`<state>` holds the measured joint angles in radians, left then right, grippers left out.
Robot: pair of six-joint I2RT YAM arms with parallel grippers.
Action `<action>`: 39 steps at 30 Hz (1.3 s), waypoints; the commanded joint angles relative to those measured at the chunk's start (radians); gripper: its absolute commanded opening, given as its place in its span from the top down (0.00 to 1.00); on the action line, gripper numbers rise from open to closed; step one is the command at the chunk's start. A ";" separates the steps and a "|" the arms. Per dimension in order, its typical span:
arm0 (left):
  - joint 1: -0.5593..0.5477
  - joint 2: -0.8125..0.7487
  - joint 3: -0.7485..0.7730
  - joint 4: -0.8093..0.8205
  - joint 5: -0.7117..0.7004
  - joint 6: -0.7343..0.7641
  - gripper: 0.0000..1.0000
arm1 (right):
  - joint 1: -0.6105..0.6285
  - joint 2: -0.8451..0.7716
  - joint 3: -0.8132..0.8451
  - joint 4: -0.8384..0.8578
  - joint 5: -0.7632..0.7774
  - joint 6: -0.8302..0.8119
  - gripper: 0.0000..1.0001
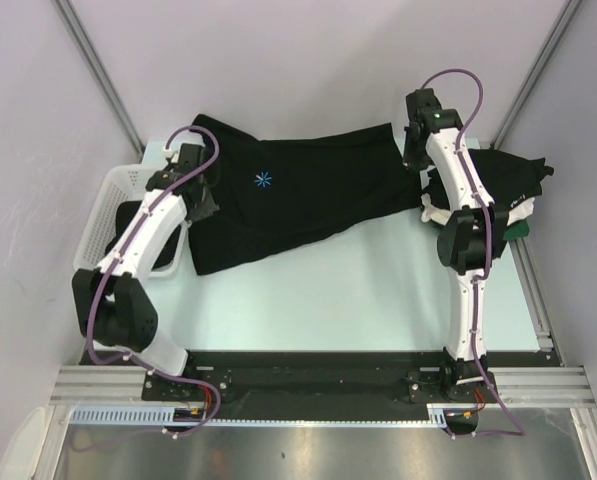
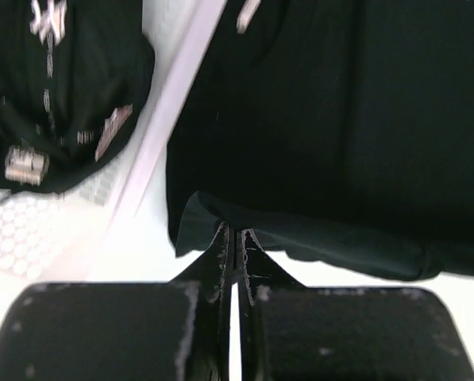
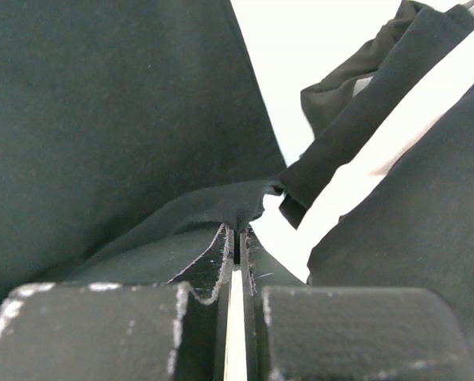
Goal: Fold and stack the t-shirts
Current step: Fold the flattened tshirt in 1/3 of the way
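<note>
Nearest me, the left arm (image 1: 138, 240) and the right arm (image 1: 468, 290) rise from the front edge of the table (image 1: 378, 290). My landmark is the one spread black t-shirt (image 1: 318, 200), marked with a blue starburst (image 1: 263, 180). It is stretched across the far middle of the table, partly lifted off it.

The left fingers (image 2: 219, 266) are pressed together on its left edge, pinching a fold of cloth. The right fingers (image 3: 217, 266) are likewise clamped on its right hem.

Left of that shirt stands one white mesh basket (image 1: 106, 205) holding what looks like one dark printed shirt (image 2: 62, 95).

Right of the spread shirt sits one pile of shirts (image 1: 518, 180), black on top with a white layer and a green sliver beneath. I cannot count them, since the right arm covers part.
</note>
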<state>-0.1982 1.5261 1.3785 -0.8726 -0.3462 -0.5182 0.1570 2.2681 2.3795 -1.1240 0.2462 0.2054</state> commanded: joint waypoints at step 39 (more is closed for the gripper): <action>0.105 0.511 0.731 -0.088 -0.089 0.242 1.00 | -0.073 0.154 0.132 0.320 -0.028 -0.080 1.00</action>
<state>-0.1078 2.0205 2.0422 -0.9493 -0.3847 -0.3305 0.0895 2.4088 2.4687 -0.8608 0.2073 0.1516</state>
